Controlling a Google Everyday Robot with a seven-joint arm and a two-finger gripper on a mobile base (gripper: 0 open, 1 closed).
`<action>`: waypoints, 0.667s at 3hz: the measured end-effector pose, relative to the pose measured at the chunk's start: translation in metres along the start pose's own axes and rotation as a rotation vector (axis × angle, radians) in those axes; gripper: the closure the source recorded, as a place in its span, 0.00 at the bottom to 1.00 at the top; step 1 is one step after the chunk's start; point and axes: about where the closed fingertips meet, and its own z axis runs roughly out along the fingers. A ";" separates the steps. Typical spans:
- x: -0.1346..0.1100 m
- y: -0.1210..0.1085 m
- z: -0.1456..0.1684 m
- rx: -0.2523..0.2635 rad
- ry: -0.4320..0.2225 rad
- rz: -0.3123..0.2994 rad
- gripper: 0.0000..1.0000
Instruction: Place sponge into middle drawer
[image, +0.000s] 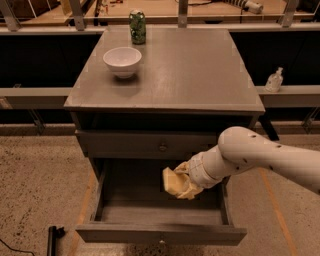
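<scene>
The white robot arm (265, 161) reaches in from the right edge of the camera view, and its pincer (186, 181) hangs over the open middle drawer (160, 234), a wide, shallow grey wooden drawer with a plain board front. It is pulled well out from the grey cabinet. The pincer has hold of the small pale-yellow foam sponge (174, 183) with wavy edges. The sponge covers most of the pincer, so the grip looks closed on it, though the exact contact is hidden. The sponge sits crumpled at the tip of the arm, above the right half of the drawer's cavity and clear of its floor, just below the upper grey drawer front (125, 145) with the small round knob (162, 147). That upper drawer is closed.

The grey wooden counter (190, 75) on top of the cabinet carries a round white bowl (122, 60) near its left side and a green drink can (137, 26) standing upright at the back edge, behind the bowl and apart from it. To the right of the cabinet, a small clear pump bottle (274, 80) stands on a grey ledge (290, 92). On the speckled floor (40, 185) at the lower left lies a slim dark object (52, 239), too dim to identify.
</scene>
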 end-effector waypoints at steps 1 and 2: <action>0.051 -0.006 0.037 0.011 0.022 0.117 1.00; 0.095 -0.008 0.087 -0.002 0.043 0.184 0.97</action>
